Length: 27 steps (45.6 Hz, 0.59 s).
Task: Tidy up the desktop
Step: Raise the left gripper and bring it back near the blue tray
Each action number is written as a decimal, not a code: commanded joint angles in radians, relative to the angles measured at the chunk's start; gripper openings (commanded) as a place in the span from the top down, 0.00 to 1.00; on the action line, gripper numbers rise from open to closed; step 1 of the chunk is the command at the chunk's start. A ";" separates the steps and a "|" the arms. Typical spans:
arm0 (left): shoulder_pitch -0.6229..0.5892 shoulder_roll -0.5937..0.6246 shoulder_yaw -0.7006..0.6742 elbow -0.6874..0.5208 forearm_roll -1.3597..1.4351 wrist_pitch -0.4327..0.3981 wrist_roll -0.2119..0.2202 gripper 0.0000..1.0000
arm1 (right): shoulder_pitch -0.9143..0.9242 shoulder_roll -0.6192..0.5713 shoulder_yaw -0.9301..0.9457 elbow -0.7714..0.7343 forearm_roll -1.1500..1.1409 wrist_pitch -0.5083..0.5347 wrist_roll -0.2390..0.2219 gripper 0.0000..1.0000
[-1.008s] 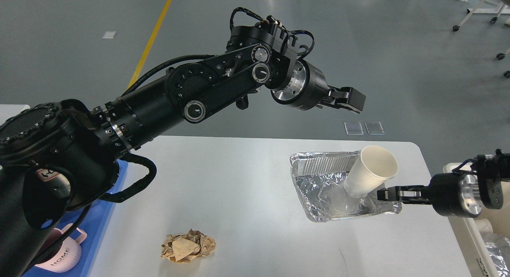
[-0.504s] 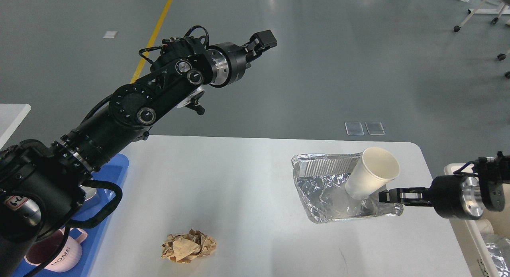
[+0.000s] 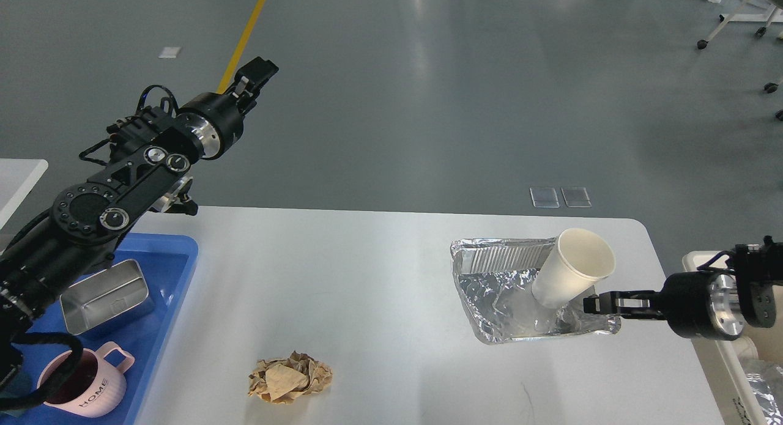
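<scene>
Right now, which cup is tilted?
The white paper cup, leaning in the foil tray. The pink mug stands upright in the blue tray.

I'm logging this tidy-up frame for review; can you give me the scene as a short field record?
surface: large white rectangular desktop
trash: crumpled brown paper ball; white paper cup tilted in crinkled foil tray
blue plastic tray: metal tin, pink mug
left pincer: raised, empty
right pincer: at foil tray's edge, grip unclear
</scene>
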 commanded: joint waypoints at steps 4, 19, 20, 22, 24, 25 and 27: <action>0.161 0.058 -0.138 -0.098 -0.002 -0.099 -0.014 0.19 | -0.007 0.003 0.002 0.001 0.002 -0.002 0.000 1.00; 0.370 0.343 -0.014 -0.394 0.120 -0.211 0.000 0.19 | -0.008 0.012 0.000 0.000 0.002 -0.002 0.000 1.00; 0.375 0.368 0.000 -0.412 0.121 -0.214 0.002 0.19 | -0.008 0.012 0.000 0.000 0.002 -0.002 -0.002 1.00; 0.378 0.409 0.022 -0.446 0.120 -0.217 0.005 0.19 | -0.008 0.012 0.000 0.000 0.002 -0.002 0.000 1.00; 0.381 0.446 0.040 -0.483 0.121 -0.226 0.017 0.19 | -0.008 0.012 0.000 0.000 0.002 0.000 0.000 1.00; 0.381 0.468 0.048 -0.497 0.121 -0.232 0.023 0.19 | -0.008 0.012 -0.001 0.000 0.002 0.000 -0.002 1.00; 0.379 0.504 0.058 -0.520 0.121 -0.247 0.040 0.19 | -0.011 0.012 0.000 0.000 0.002 0.000 0.000 1.00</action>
